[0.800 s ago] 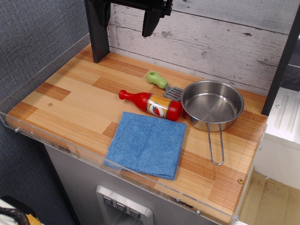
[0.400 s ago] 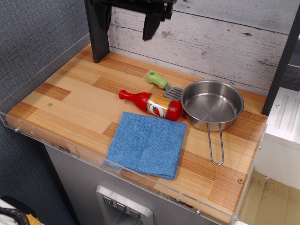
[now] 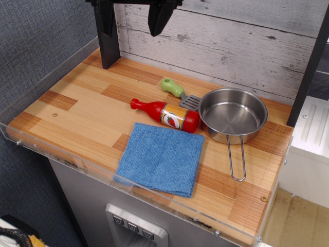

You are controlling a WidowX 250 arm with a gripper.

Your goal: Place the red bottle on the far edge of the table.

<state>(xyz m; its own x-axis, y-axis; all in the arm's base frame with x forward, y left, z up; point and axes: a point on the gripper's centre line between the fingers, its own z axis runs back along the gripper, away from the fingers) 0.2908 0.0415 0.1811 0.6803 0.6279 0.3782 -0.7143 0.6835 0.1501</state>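
Worktop (image 3: 82, 103) carries, from nine o'clock across, the red bottle (image 3: 165, 115) lying flat at centre, cap toward nine, touching the blue cloth (image 3: 162, 157), spatula (image 3: 177, 92) and pan (image 3: 232, 114) close by. Tool (image 3: 134, 18) hangs at twelve; its fingers are spread wide. Grasping the round body may roll it into the pan.

Red bottle (image 3: 165, 115) on its side on table (image 3: 82, 103), touching blue cloth (image 3: 162, 157), beside pan (image 3: 233, 114)
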